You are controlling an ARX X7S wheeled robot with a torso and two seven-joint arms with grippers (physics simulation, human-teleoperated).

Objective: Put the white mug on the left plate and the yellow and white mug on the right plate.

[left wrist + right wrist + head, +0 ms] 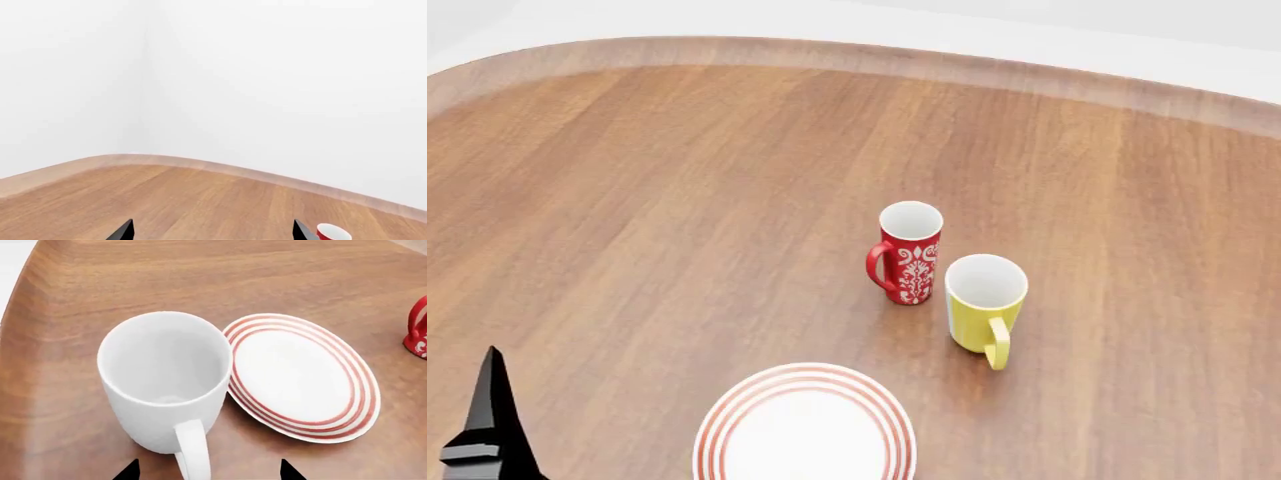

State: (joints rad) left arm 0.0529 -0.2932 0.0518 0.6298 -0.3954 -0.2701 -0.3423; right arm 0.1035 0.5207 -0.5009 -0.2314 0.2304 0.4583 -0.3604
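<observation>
- Here, right gripper (208,471), jaws spread and empty, faces the white mug (163,375); handle points toward it.
- Plate (300,375) just beside mug.
- Left gripper (212,231): spread, empty.

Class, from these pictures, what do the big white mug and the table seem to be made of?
The white mug looks like glazed ceramic: thick walls, smooth soft sheen. The table looks like varnished wood: brown streaky grain. Both are renders, so this is only appearance.
</observation>
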